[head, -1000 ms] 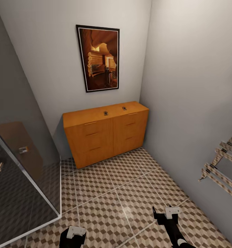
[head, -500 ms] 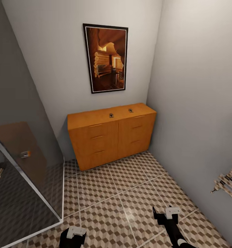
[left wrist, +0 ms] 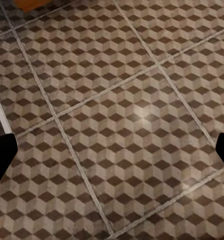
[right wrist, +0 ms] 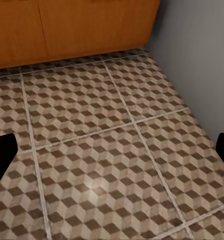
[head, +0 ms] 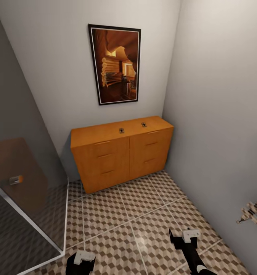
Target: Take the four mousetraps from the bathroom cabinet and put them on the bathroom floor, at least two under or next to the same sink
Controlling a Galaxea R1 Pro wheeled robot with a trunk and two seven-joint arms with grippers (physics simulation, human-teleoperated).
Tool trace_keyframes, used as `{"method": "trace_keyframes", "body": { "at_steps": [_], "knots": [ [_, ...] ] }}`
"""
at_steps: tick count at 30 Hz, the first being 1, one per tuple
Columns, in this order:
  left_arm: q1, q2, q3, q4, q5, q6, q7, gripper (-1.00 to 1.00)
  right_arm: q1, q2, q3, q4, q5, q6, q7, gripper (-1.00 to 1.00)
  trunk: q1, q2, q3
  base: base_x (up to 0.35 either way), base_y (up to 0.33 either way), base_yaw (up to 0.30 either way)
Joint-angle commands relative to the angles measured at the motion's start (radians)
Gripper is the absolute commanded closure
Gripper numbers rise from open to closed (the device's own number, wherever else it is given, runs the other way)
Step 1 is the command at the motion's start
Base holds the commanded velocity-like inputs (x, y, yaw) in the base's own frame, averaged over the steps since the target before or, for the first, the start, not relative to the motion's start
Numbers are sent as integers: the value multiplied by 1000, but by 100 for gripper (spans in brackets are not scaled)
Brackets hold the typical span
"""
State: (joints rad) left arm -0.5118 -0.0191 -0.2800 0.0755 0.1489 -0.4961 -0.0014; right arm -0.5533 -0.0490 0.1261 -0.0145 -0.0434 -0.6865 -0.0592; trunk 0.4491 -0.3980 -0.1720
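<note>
Bathroom corner, head view. The cabinet (head: 121,152), orange-brown with six drawer fronts and slim bar handles, stands against the back wall and serves as the landmark. Two mousetraps (head: 121,130) (head: 143,124) lie flat on the cabinet's top, a short way apart from each other, one near the middle and one toward the side wall. A framed picture (head: 115,64) hangs on the wall above the cabinet. The bathroom floor (head: 136,214), tiled in a brown-and-beige cube pattern, extends from the cabinet's foot toward the robot. A glass shower panel (head: 25,198) stands to the cabinet's left. The left gripper (head: 82,259) and right gripper (head: 185,238) hang above the floor, well short of the cabinet. In each wrist view the dark fingertips (left wrist: 1,152) (right wrist: 2,150) sit at opposite picture edges: jaws wide, holding nothing.
</note>
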Motion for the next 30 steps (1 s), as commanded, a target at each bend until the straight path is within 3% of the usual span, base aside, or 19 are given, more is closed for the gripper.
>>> {"method": "trace_keyframes", "body": {
  "at_steps": [1, 30],
  "knots": [
    [-2, -1, -9, 5, 9, -7, 0, -100, -1, 0, 9, 1, -4, -2, -5, -100, 1, -2, -2, 171, -106, 0],
    [-2, -1, -8, 5, 9, -7, 0, -100, -1, 0, 9, 1, -4, -2, -5, -100, 1, -2, -2, 172, -74, 0]
  ]
}}
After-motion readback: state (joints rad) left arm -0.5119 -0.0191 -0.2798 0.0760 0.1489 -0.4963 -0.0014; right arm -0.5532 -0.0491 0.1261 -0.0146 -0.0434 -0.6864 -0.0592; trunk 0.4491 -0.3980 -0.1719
